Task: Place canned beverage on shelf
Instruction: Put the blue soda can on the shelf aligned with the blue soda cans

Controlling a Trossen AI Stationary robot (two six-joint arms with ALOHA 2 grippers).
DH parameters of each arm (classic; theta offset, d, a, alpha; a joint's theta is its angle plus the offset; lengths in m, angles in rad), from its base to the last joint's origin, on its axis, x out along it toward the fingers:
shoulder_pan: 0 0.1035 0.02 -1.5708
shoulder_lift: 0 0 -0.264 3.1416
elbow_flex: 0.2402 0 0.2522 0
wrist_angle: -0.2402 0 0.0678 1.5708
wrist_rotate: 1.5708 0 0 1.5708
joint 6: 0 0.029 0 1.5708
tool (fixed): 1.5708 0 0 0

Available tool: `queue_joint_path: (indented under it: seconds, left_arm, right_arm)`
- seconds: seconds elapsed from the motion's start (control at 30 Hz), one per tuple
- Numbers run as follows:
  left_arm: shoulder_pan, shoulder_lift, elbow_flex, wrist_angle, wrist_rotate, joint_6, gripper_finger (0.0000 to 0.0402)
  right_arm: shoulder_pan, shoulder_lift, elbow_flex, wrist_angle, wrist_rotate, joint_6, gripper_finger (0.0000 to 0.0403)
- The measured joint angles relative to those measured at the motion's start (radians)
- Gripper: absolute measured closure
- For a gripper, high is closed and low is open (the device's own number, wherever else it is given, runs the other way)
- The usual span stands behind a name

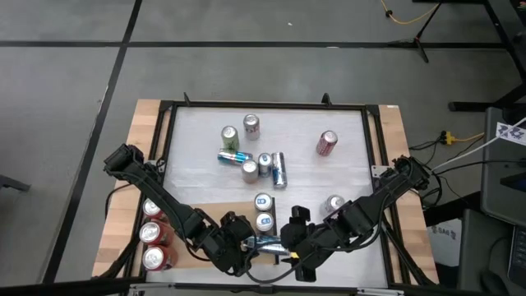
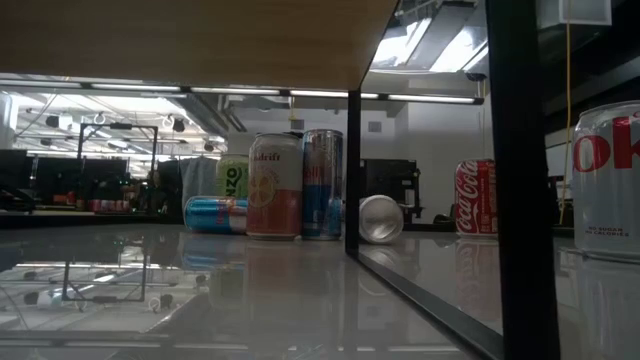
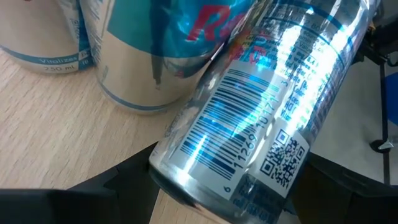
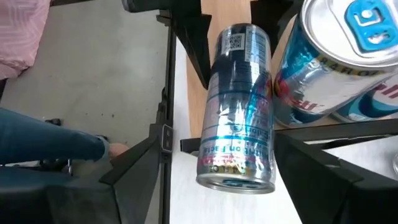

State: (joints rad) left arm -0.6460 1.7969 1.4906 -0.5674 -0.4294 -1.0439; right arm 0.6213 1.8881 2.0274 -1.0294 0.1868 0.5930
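A silver-and-blue can [image 1: 267, 243] lies level between my two grippers at the near edge of the table, over the right edge of the light-brown shelf [image 1: 197, 215]. My left gripper [image 1: 249, 244] is shut on the end with the barcode. My right gripper [image 4: 236, 163] is open. Its fingers stand on either side of the can's other end [image 4: 236, 180], and a gap shows on one side. Two blue-topped cans [image 1: 263, 211] stand upright on the shelf just beyond the held can. My left gripper pinches the can's side wall near its barcode end [image 3: 249, 180] between its two fingers [image 3: 106, 186]. The fingers slant down from the table's left and lie across the can. The can lies about level along the table's near edge. Whether it rests on the shelf I cannot tell.
Several cans stand or lie on the white table [image 1: 345, 177] farther back, among them a red one [image 1: 326, 143] and a silver one [image 1: 334, 203]. Three red cans [image 1: 152, 233] sit along the left wooden strip. A black frame [image 1: 374, 156] rims the table. A person's hand [image 4: 115, 148] shows beyond the near edge.
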Motion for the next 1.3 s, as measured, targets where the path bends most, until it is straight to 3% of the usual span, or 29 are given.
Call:
queue_joint_path:
  seconds: [0.3,0.67,0.87,1.07,1.3]
  left_arm:
    - [0.0,-0.001,0.0,0.0,0.0,0.0,0.0107]
    - [0.0,-0.001,0.001,0.001,0.001,0.0,0.0107]
    - [0.0,-0.001,0.001,0.001,0.001,0.0,0.0107]
    - [0.0,-0.002,0.001,0.001,0.001,0.0,0.0107]
    - [0.0,-0.002,0.001,0.001,0.001,0.0,0.0107]
  right_arm:
    - [0.015,-0.004,0.036,-0.119,0.01,-0.067,0.0102]
    - [0.096,-0.005,0.036,-0.221,0.141,-0.163,0.0102]
    - [0.157,-0.006,-0.023,-0.28,0.288,-0.077,0.0102]
    - [0.187,-0.006,-0.13,-0.26,0.292,-0.016,0.0102]
    - [0.175,-0.005,-0.254,-0.106,0.324,-0.02,0.0102]
